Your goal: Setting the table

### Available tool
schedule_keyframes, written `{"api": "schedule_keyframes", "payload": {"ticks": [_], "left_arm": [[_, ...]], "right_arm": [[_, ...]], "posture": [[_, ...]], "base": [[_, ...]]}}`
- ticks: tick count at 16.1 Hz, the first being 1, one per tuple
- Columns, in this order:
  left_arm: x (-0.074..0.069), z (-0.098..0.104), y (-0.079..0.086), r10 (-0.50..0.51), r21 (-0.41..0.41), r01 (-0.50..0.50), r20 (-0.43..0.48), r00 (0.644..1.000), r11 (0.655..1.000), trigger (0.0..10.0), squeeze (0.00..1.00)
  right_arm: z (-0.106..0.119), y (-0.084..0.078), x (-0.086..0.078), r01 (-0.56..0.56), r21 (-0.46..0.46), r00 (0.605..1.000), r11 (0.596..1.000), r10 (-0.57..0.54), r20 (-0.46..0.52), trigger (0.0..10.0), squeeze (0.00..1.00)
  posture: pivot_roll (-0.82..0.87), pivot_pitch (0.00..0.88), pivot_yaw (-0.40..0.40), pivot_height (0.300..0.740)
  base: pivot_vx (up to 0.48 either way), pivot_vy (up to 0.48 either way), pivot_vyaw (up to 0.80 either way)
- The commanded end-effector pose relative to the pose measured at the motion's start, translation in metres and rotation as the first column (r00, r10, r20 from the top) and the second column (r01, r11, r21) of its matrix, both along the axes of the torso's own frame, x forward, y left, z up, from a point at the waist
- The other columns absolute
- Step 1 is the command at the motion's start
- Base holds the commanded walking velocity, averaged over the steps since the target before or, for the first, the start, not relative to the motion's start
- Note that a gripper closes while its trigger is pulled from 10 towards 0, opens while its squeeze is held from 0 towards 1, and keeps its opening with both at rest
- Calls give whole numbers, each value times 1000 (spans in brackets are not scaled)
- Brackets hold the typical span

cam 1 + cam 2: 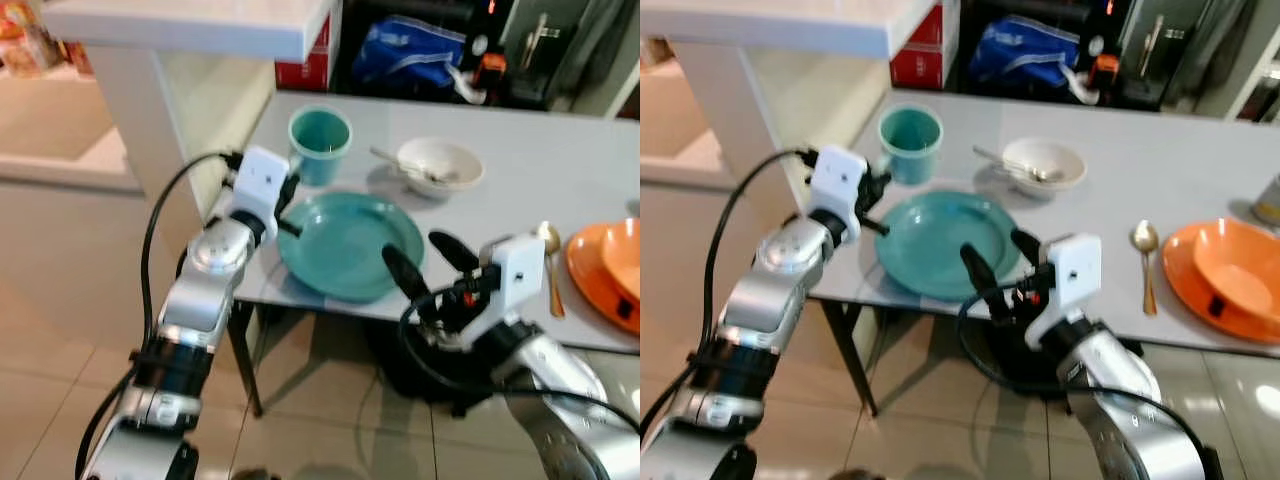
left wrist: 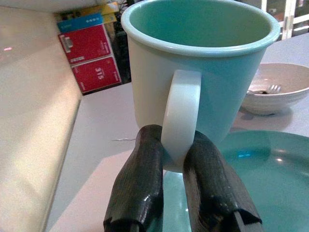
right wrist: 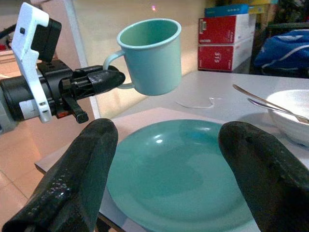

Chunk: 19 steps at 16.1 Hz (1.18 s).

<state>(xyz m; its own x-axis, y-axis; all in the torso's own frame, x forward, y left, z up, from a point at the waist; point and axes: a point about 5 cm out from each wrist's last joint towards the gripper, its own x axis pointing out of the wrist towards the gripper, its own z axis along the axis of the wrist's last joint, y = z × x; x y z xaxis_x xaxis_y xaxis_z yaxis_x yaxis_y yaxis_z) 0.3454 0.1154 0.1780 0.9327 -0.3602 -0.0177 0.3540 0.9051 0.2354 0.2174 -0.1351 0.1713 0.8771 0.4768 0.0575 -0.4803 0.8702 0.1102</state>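
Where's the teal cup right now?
The teal cup is held by its handle in the left gripper, lifted above the table near its left end, just beyond the teal plate and left of the white bowl.

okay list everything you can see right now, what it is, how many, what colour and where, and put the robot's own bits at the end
Mug: one, teal, lifted off the table, held by its handle.
Plate: one, teal, at the table's near edge.
Bowl: one, white, behind the plate, with a utensil inside.
Spoon: one, gold, to the right of the teal plate.
Orange dishes: a plate with a bowl on it, at the table's right.
Table: one, pale grey.
Boxes: two, red, stacked beyond the table.
Bag: one, blue, behind the table.
Left hand: black fingers clamped on the mug handle.
Right hand: black fingers spread apart, over the plate's near rim.
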Motion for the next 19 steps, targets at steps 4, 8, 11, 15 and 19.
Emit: {"api": "schedule_keyframes", "payload": {"ticks": [4,8,11,15,19], "left_arm": [[0,15,-3,-18,-18,19,61,998,1000,10000,0],[2,24,4,20,-31,-16,104,994,999,10000,0],[3,26,8,38,-26,-35,114,993,999,10000,0],[1,29,8,35,-14,-34,131,991,999,10000,0],[1,27,7,18,2,-19,109,994,1000,10000,0]], "right_arm": [[1,1,2,-1,3,1000,1000,1,-2,10000,0],[2,2,4,-7,6,1000,1000,6,12,10000,0],[4,4,4,-28,-14,999,1000,28,28,10000,0],[2,10,2,-69,-45,997,997,71,34,10000,0],[1,8,3,-52,-5,999,999,52,15,10000,0]], "posture": [[-26,0,6,740],[-20,0,4,740],[-15,0,2,740],[-10,0,0,740],[-10,0,-1,740]], "base": [[132,0,-738],[314,0,-525],[341,0,0],[345,0,800],[159,0,400]]}}
